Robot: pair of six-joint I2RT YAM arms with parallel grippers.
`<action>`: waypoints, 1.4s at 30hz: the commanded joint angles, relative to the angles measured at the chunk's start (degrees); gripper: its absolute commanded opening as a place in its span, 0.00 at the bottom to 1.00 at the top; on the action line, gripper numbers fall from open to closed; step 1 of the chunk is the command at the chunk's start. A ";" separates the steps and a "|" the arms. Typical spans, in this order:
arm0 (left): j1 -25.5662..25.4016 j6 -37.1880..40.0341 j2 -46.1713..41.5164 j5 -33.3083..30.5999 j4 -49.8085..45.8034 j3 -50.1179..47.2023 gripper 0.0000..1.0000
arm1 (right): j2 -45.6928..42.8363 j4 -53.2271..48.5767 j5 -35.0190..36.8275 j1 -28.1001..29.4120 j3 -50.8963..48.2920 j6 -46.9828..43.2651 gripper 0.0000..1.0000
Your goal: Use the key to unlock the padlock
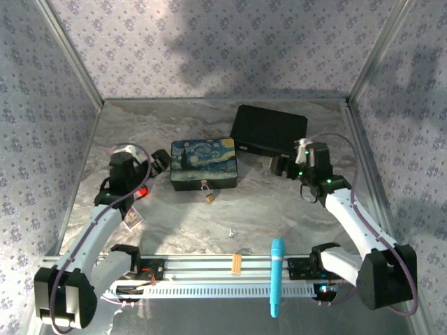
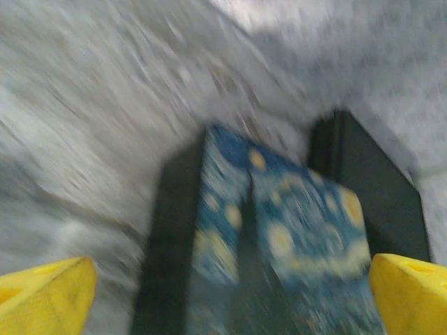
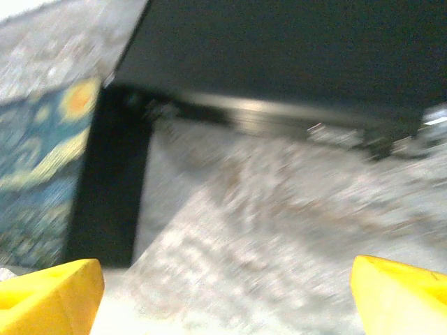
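Observation:
The tiny brass padlock [image 1: 209,196] hangs from the front latch of the blue painted box [image 1: 204,164], resting on the table just before it. The key [image 1: 231,231] is a pale speck lying loose on the table, nearer the arms. My left gripper [image 1: 160,163] hovers at the box's left end, open; in the blurred left wrist view its yellow fingertips [image 2: 49,293] stand wide apart with the blue box [image 2: 279,244] ahead. My right gripper [image 1: 279,166] is right of the box, open, with bare table between its fingertips [image 3: 49,293].
A black box [image 1: 269,130] sits behind and right of the blue box, and fills the top of the right wrist view [image 3: 279,49]. A small red block [image 1: 143,191] lies by the left arm. A tan wooden peg [image 1: 236,263] and a blue marker [image 1: 276,276] rest on the front rail.

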 commanded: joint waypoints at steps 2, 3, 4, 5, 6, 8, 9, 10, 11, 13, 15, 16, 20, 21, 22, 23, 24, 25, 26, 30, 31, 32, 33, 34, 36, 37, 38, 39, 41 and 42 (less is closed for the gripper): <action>-8.77 -1.35 0.28 3.09 -9.65 3.20 1.00 | 0.21 -9.58 4.14 11.90 1.00 6.57 0.84; -10.75 -1.83 0.47 2.93 -10.52 3.48 1.00 | 0.27 -9.54 5.57 15.34 0.34 8.58 0.79; -12.85 -2.57 0.74 2.92 -10.49 3.42 1.00 | 0.48 -9.00 6.82 19.36 -0.30 10.46 0.76; -14.69 -3.35 0.94 3.32 -10.17 3.30 1.00 | 0.97 -8.96 7.82 22.28 -0.48 12.17 0.74; -16.63 -3.84 1.32 3.78 -9.85 3.20 1.00 | 1.70 -9.14 9.31 25.73 -0.68 14.01 0.73; -19.77 -4.80 2.27 4.21 -10.04 3.44 1.00 | 3.61 -9.55 11.23 31.24 -0.88 18.23 0.71; -21.18 -5.30 2.79 4.17 -10.11 3.42 1.00 | 4.61 -9.22 11.41 34.12 -1.31 20.22 0.69; -22.42 -5.86 3.20 3.89 -10.05 3.33 1.00 | 5.70 -8.18 11.03 36.52 -1.70 21.99 0.64; -23.51 -6.23 3.38 3.57 -9.84 3.18 1.00 | 6.62 -7.22 10.95 38.67 -2.10 23.77 0.62; -25.54 -6.73 3.77 2.28 -9.49 2.76 1.00 | 8.91 -6.20 11.26 43.10 -2.40 27.09 0.55; -26.66 -6.74 4.08 1.53 -10.15 2.72 1.00 | 10.94 -6.72 11.57 46.29 -1.88 28.93 0.49; -27.03 -6.86 4.10 1.28 -10.27 2.67 1.00 | 11.89 -7.29 11.62 47.42 -1.53 29.79 0.47; -28.48 -9.53 4.27 1.34 -7.69 0.47 1.00 | 15.12 -7.01 12.50 50.66 -1.51 32.53 0.46; -28.95 -9.93 4.48 1.58 -7.25 0.05 1.00 | 15.88 -6.72 12.76 51.48 -1.46 33.09 0.46; -29.27 -9.99 4.61 1.62 -7.39 -0.12 1.00 | 16.61 -6.61 12.85 52.10 -1.17 33.54 0.44; -29.45 -9.92 4.75 1.31 -7.70 -0.30 1.00 | 17.23 -6.49 13.02 52.60 -1.07 33.93 0.42; -29.60 -9.90 4.71 1.21 -8.00 -0.46 1.00 | 17.71 -6.45 13.40 52.93 -0.89 34.29 0.40; -29.68 -9.95 4.63 0.78 -8.27 -0.77 1.00 | 18.21 -6.23 13.61 53.19 -0.80 34.67 0.36; -29.74 -10.22 4.45 0.42 -8.25 -1.13 1.00 | 18.76 -5.74 13.57 53.37 -0.81 35.08 0.31; -29.87 -11.03 3.93 -0.31 -7.85 -2.41 1.00 | 21.25 -4.54 13.77 54.29 -0.18 36.49 0.31; -29.87 -11.21 3.89 -0.37 -7.77 -2.55 1.00 | 21.91 -4.42 13.78 54.50 0.17 36.48 0.31; -29.87 -11.36 3.77 -0.53 -7.68 -2.73 1.00 | 22.52 -4.56 13.95 54.68 0.62 36.53 0.31; -29.89 -11.55 3.75 -0.65 -7.50 -2.86 1.00 | 22.95 -4.84 14.18 54.82 0.97 36.53 0.31; -29.95 -11.65 3.74 -0.76 -7.43 -2.97 1.00 | 23.46 -5.47 14.51 54.86 1.41 36.65 0.32; -29.96 -11.57 3.74 -0.75 -7.24 -3.01 1.00 | 24.01 -6.50 15.17 55.04 2.08 36.81 0.32; -29.95 -11.50 3.74 -0.86 -7.32 -3.04 1.00 | 24.20 -6.70 15.34 55.07 2.39 36.81 0.32; -29.95 -11.48 3.79 -1.05 -7.33 -3.09 1.00 | 24.42 -6.94 15.42 55.15 2.56 36.88 0.32; -29.96 -11.48 3.85 -1.24 -7.32 -3.13 1.00 | 24.67 -7.27 15.49 55.18 2.84 36.88 0.32; -30.04 -11.57 3.90 -1.48 -7.11 -3.26 1.00 | 25.57 -8.47 15.79 55.18 3.39 37.05 0.32; -30.04 -11.57 4.00 -1.60 -7.15 -3.31 1.00 | 25.97 -8.90 15.89 55.21 3.73 37.16 0.32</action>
